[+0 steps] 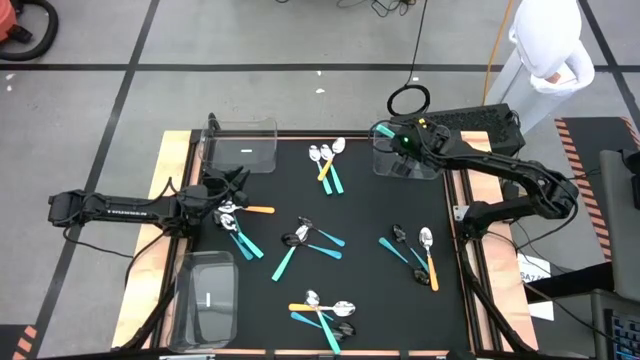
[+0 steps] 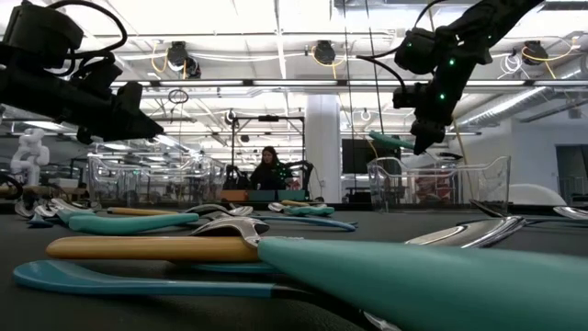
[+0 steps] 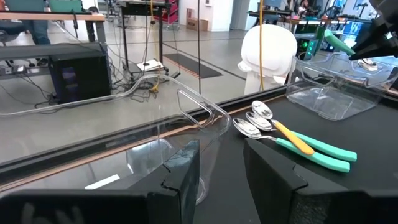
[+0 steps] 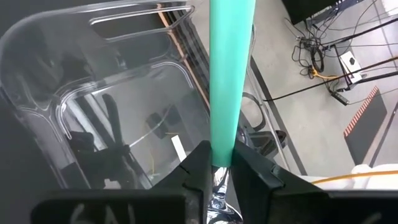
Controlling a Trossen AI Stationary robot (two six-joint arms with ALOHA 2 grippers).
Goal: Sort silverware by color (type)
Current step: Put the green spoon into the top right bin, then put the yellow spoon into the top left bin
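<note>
One teal-handled spoon (image 4: 231,68) sits pinched in my right gripper (image 4: 222,167), directly over the clear bin (image 4: 74,93) below, ready to drop. My left gripper (image 3: 221,180), fingers spread and seemingly empty, hovers above scattered silverware (image 1: 315,240).

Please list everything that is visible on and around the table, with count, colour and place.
clear bins: three, transparent; two at the table's far edge, one at the near left corner.
silverware: about twenty pieces, teal, blue or orange handles, silver or black heads; lying in small groups across the black mat.
teal-handled utensil: one, held over the far right bin.
white chair: one, on the floor beyond the table's right side.
left gripper: open, over the mat near the far left bin.
right gripper: shut on the teal-handled utensil.
</note>
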